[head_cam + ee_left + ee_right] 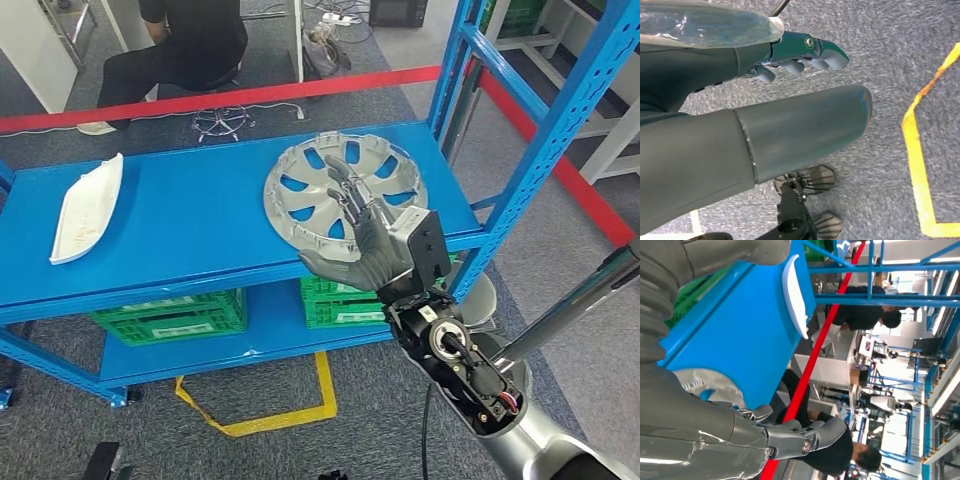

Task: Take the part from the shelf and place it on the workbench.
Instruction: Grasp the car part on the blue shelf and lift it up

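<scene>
A silver wheel cover lies flat on the right part of the blue shelf. My right hand hovers over its near edge with the fingers stretched out and apart, holding nothing. In the right wrist view the same fingers reach out past the wheel cover. A white curved part lies at the shelf's left end, far from the hand. My left hand hangs over the grey floor with nothing in it.
A blue upright post rises just right of the wheel cover. Green crates sit on the lower shelf. A person sits behind the shelf, beyond a red barrier tape. Yellow tape marks the carpet in front.
</scene>
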{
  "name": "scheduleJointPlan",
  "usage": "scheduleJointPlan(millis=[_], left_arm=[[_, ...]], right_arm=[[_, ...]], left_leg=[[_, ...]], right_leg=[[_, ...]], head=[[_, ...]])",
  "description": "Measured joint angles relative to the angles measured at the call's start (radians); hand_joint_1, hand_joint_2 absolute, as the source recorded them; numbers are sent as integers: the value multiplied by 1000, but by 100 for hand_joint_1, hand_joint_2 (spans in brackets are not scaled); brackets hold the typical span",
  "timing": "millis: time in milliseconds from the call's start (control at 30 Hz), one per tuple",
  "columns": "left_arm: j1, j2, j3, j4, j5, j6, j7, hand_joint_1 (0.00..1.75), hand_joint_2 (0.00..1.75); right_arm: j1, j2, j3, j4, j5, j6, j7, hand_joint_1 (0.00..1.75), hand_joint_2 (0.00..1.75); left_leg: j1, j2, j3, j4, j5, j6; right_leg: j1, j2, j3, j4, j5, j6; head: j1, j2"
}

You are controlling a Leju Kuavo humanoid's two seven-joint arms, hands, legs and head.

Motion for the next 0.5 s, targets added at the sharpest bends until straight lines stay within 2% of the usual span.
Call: scheduleJointPlan(millis=[133,200,233,267,300,333,367,400,467,500], left_arm=[[0,0,0,0,0,0,0,0,0],[-1,-1,0,0,0,0,0,0,0],[-2,-2,0,0,0,0,-1,0,0],[-5,-2,0,0,0,0,-2,0,0],[-8,-4,0,0,-1,0,-3,0,0],[-9,-6,0,0,-2,0,-4,0,0],[-11,-7,0,0,-2,-1,-4,0,0],[-12,-8,0,0,-3,-1,-4,0,0],[-14,-8,0,0,-3,-1,-4,0,0],[-16,-8,0,0,-4,-1,-4,0,0]], right_arm=[[0,0,0,-1,0,0,0,0,175],[-2,0,-1,-1,2,1,0,0,175],[-3,0,-1,-2,3,3,1,0,175],[-6,0,-2,-4,5,5,2,0,175],[-8,0,-4,-7,7,7,5,0,175],[-10,-1,-5,-10,9,8,6,0,175],[-12,-1,-7,-12,10,8,8,0,175],[-12,-1,-7,-12,11,8,8,0,175],[-13,-1,-7,-12,11,7,9,0,175],[-14,-1,-8,-12,11,6,9,0,175]], left_leg=[[0,0,2,1,-2,-1],[-1,1,6,4,-9,-7],[-2,2,7,6,-12,-13],[-1,4,-27,73,-44,-25],[1,4,-79,163,-76,-36],[5,5,-131,247,-99,-45],[9,5,-177,315,-111,-51],[10,5,-179,294,-80,-50],[10,4,-121,148,1,-45],[9,3,-92,85,25,-42]], right_leg=[[-1,-1,10,-25,14,0],[1,-7,33,-75,25,1],[3,-6,46,-102,27,-6],[4,-4,59,-123,23,-18],[4,0,68,-131,20,-30],[3,4,77,-136,14,-42],[1,7,85,-138,10,-48],[1,9,91,-138,5,-47],[1,12,104,-138,-5,-41],[2,14,108,-138,-10,-36]], head=[[0,0],[0,0],[0,0],[-1,0],[-2,0],[-3,0],[-4,0],[-4,0],[-5,0],[-5,0]])
